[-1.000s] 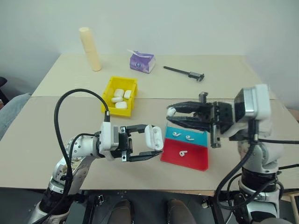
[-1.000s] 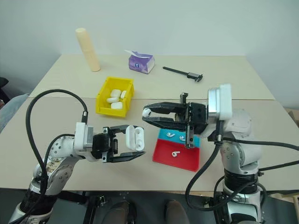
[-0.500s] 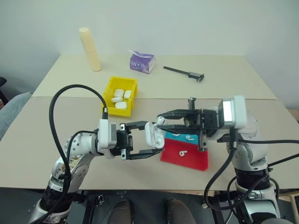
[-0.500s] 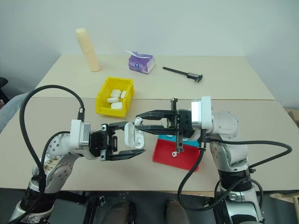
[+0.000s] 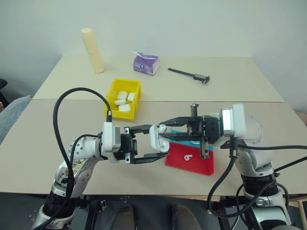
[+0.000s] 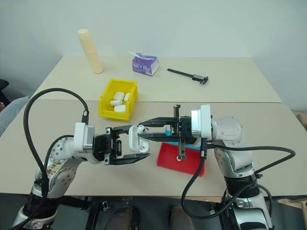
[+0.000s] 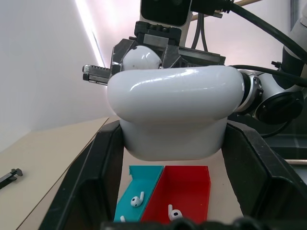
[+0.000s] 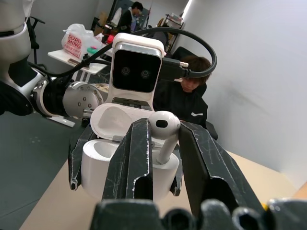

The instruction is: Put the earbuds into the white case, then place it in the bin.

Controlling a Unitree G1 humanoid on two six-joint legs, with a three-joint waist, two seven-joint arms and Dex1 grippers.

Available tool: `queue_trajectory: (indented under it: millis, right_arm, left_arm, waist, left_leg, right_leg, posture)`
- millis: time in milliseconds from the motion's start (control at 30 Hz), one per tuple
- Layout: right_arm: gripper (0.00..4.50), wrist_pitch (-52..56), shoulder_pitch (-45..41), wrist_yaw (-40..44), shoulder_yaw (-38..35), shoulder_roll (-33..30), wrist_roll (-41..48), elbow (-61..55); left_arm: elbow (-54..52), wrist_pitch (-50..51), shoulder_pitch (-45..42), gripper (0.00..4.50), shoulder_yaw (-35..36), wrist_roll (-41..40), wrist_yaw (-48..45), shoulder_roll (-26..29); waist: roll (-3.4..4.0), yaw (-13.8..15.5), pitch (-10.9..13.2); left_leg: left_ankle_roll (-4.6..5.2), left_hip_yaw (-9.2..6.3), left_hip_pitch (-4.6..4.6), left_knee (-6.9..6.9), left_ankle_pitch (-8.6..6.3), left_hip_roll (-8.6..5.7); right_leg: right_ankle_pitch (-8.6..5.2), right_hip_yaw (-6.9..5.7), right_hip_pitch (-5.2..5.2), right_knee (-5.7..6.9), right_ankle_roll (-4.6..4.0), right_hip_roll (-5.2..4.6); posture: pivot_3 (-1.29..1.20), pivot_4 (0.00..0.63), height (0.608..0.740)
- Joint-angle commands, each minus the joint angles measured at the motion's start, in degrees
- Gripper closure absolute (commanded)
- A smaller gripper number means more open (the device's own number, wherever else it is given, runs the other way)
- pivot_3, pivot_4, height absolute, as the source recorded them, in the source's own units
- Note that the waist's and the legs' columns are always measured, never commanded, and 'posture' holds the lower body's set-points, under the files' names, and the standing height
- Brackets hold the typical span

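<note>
My left gripper is shut on the white case, held above the table with its lid flipped open. My right gripper reaches in from the right and is shut on one of the earbuds. That earbud's stem points down into the case's open body. More earbuds lie on the red-and-teal tray under my right gripper. The yellow bin stands behind my left arm and holds several white cases.
At the back of the table are a cream cylinder, a purple tissue pack and a black caliper. People sit behind my left arm in the right wrist view.
My right gripper has carried the earbud left and down, from above the tray to the open case. My left gripper and the case have stayed in place.
</note>
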Motion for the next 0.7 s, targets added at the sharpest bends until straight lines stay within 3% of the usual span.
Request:
queue_trajectory:
  millis: [33,67,300,567,700]
  right_arm:
    - [3.87,-1.7,-0.1,-0.2,0.7,-0.5,-1.0,0.3]
    - [3.87,-2.3,-0.1,-0.3,0.8,-0.5,-1.5,0.5]
    - [1.56,-5.7,0.2,0.5,1.6,-1.1,-3.1,1.7]
    - [1.56,-4.4,0.3,2.1,0.2,-5.5,-0.9,1.4]
    - [1.56,5.9,-4.9,3.2,0.3,-16.3,-3.5,3.8]
  left_arm:
    - [-1.5,-1.3,-1.0,1.74,1.0,-1.1,-0.2,-0.8]
    - [-1.4,-1.3,-1.1,1.74,1.0,-1.1,-0.2,-0.9]
    - [-1.2,-1.4,-1.3,1.74,1.2,-0.6,-0.1,-1.3]
    - [1.4,-3.2,0.2,1.74,2.0,2.4,-0.3,-0.6]
    - [5.2,-6.7,3.1,1.74,4.1,5.2,-2.7,2.5]
  waist:
    - [0.00,0.0,0.0]
    - [0.00,0.0,0.0]
    - [0.00,0.0,0.0]
    - [0.00,0.1,0.0]
    - [0.01,-0.1,0.0]
  left_leg:
    - [0.00,0.01,0.00,0.00,0.00,0.00]
    - [0.00,0.01,0.00,0.00,0.00,0.00]
    - [0.00,0.03,-0.01,0.00,0.00,0.00]
    - [0.00,0.02,0.00,0.00,0.00,-0.01]
    - [0.00,0.04,0.00,0.00,0.00,0.00]
  right_leg:
    - [0.00,0.00,0.00,0.00,0.00,0.00]
    - [0.00,0.00,0.00,0.00,0.00,0.00]
    - [0.00,0.00,0.00,-0.01,0.00,0.00]
    - [0.00,0.00,0.01,-0.01,0.00,-0.01]
    - [0.00,0.04,-0.05,0.00,-0.01,-0.03]
  posture:
    - [0.00,0.150,0.740]
    - [0.00,0.150,0.740]
    - [0.00,0.150,0.740]
    - [0.00,0.150,0.740]
    - [0.00,0.150,0.740]
